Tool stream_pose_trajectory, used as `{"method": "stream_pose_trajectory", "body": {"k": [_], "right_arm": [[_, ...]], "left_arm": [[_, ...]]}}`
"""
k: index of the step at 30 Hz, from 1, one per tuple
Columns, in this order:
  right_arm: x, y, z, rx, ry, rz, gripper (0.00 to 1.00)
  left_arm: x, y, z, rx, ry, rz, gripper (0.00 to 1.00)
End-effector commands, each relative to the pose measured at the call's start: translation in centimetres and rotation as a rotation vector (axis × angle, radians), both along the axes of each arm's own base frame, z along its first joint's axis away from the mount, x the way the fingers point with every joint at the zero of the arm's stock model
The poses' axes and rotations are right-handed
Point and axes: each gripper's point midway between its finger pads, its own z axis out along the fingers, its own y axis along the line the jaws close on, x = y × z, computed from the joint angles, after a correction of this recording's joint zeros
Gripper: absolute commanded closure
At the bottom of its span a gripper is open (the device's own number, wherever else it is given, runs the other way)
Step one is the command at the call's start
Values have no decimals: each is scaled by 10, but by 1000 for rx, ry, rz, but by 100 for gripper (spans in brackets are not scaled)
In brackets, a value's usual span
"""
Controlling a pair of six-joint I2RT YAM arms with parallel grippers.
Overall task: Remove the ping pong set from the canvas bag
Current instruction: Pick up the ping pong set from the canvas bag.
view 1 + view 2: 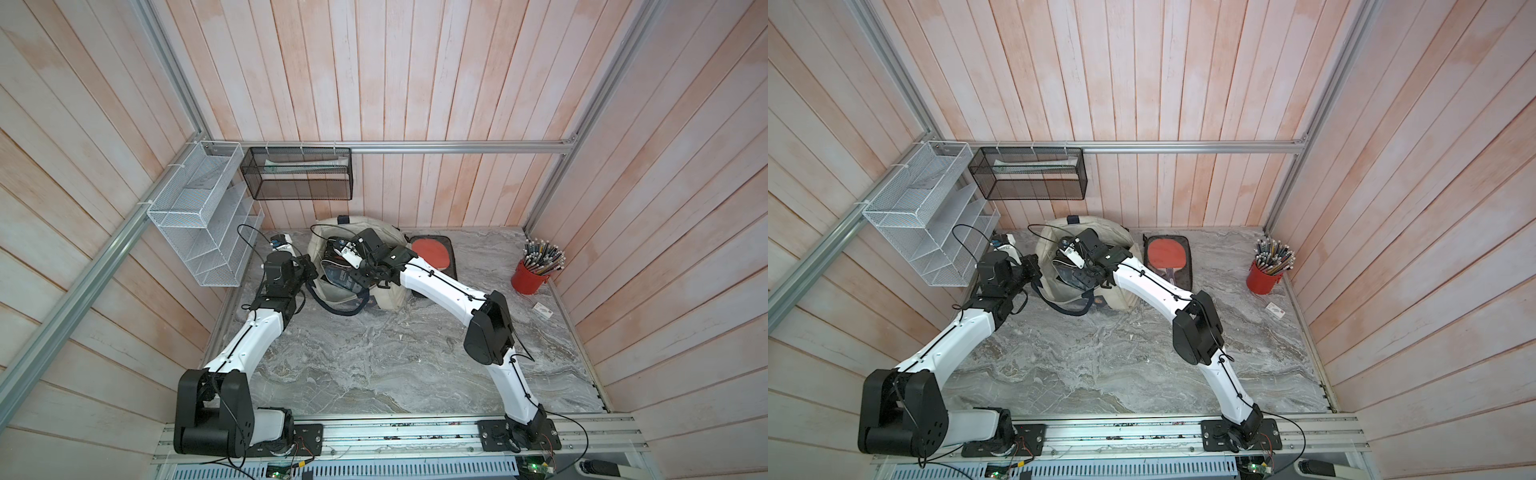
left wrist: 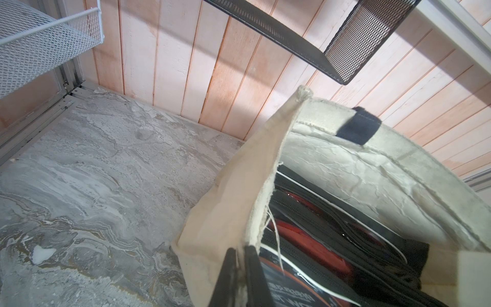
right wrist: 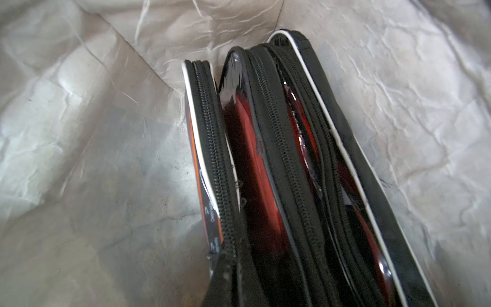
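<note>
step in hand: grip made, lift not yet begun

canvas bag [image 1: 390, 302] sits at 12 o'clock on the desk [image 1: 374, 365], mouth up. ping pong set [image 2: 318, 239] = zipped black cases with red bats, standing on edge inside it

left gripper [image 2: 240, 248]: jaws clamped on the bag's rim at its 9 o'clock side, holding the mouth open

right gripper [image 3: 228, 264]: down inside the bag, jaws together on the zip edge of the thin case [image 3: 210, 148]. two fatter cases [image 3: 279, 159] stand just beside it

one more case with a red bat [image 1: 432, 254] lies flat on the desk at 3 o'clock of the bag, so I read the task as partly done

next: pull the thin case straight up through the mouth, with the left arm pinning the rim so the bag doesn't ride up. the pinch is on a narrow edge, so the case may swivel or drag its neighbours. watch the navy handle [image 2: 358, 127] for snags
</note>
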Motion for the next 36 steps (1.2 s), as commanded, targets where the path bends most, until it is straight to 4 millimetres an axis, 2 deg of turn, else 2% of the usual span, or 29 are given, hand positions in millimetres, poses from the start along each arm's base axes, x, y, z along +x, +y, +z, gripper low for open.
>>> {"method": "stream_pose_trajectory", "body": {"k": [1,11,19,26,29,32,36], "right_arm": [[11,-12,75,88,-124,-67,100],[10,-23,166,240,-238,-105,100],[9,-61,250,386,-340,-190,100],[-5,-123,342,555,-485,-313,100],[-9,-158,370,594,-545,-400,100],[-7,-192,380,595,-576,-491,100],[0,-232,375,584,-587,-601,100]], "left_arm": [[-2,-2,-9,-11,31,-12,100],[0,-2,-6,-10,30,-12,100],[2,-3,-5,-10,26,-14,100],[3,-3,-6,-11,29,-15,100],[4,-4,-5,-15,27,-17,100],[5,-4,-5,-15,26,-18,100],[5,-4,-6,-14,28,-19,100]]}}
